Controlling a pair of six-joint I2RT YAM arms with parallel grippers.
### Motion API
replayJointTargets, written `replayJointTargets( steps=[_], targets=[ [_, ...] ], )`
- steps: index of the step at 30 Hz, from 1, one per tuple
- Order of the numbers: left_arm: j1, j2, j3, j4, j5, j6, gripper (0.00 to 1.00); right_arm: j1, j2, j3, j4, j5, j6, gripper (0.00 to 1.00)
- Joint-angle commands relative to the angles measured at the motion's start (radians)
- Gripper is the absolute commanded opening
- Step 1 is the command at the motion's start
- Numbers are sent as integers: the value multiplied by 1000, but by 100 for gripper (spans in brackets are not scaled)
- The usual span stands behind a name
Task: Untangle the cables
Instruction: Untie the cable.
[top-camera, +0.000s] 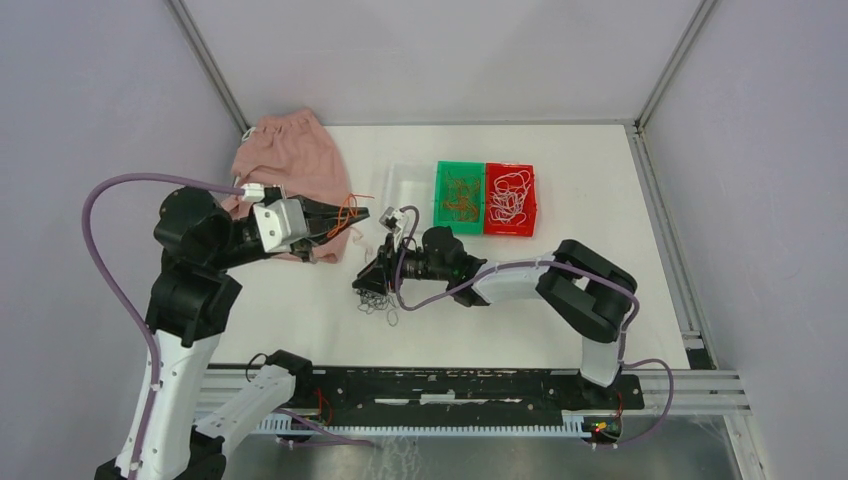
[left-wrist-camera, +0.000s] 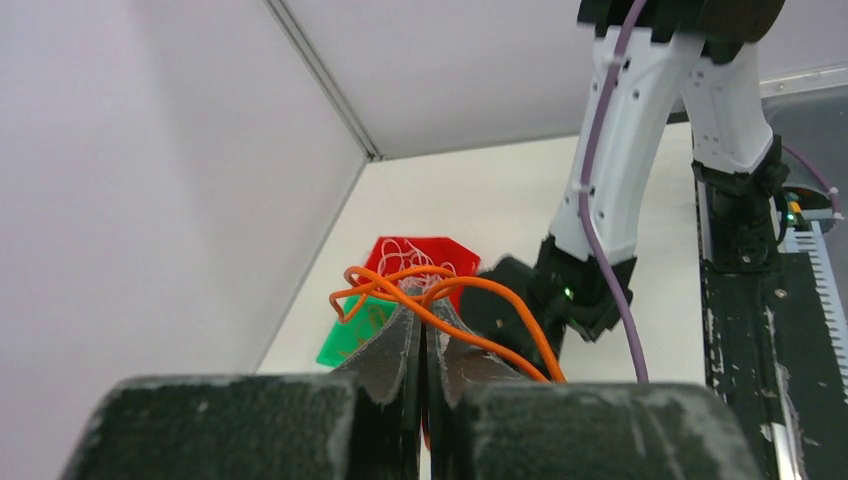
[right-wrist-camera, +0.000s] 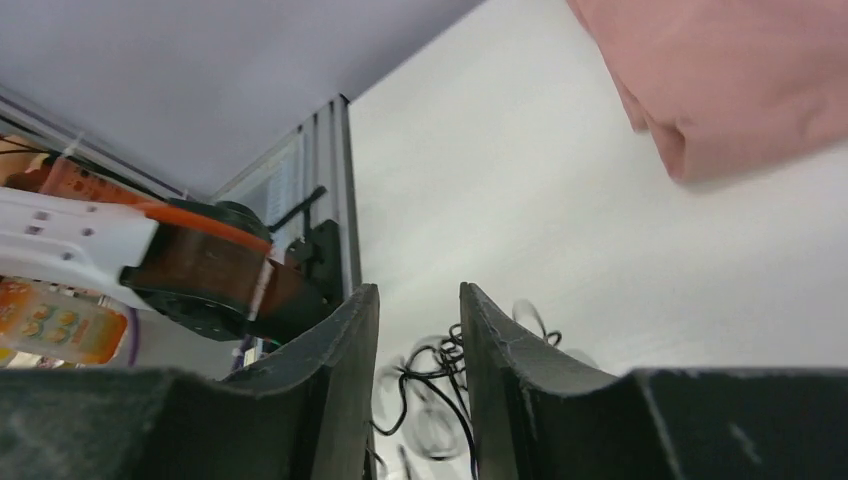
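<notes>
My left gripper (top-camera: 352, 214) is shut on an orange cable (top-camera: 346, 208) and holds it above the table, by the pink cloth's edge. In the left wrist view the orange cable (left-wrist-camera: 480, 290) loops over the closed fingertips of the left gripper (left-wrist-camera: 425, 312). A clump of black cables (top-camera: 378, 300) lies on the table at centre. My right gripper (top-camera: 368, 284) sits low over this clump. In the right wrist view the right gripper (right-wrist-camera: 418, 295) is open and the black cables (right-wrist-camera: 440, 372) show in the gap between its jaws, partly blurred.
A pink cloth (top-camera: 290, 160) lies at the back left. A clear tray (top-camera: 408, 182), a green tray (top-camera: 441, 215) with orange cables and a red tray (top-camera: 530, 205) with white cables stand in a row at the back centre. Grey walls close in the table.
</notes>
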Motion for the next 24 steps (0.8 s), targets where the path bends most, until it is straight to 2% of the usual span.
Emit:
replayJointTargets(
  steps=[1,11,18,24],
  targets=[
    [-2,23,116,42,34,14,3,7,61,-40,102,70,13,44],
    [-1,80,251,163,-24,20,3,18,40,-106,66,164,-61,54],
    [0,43,134,108,-25,55,3,15,-183,-145,11,214,-80,64],
    [-1,4,12,42,-44,109,3,0,-338,-118,-132,230,-148,66]
  ],
)
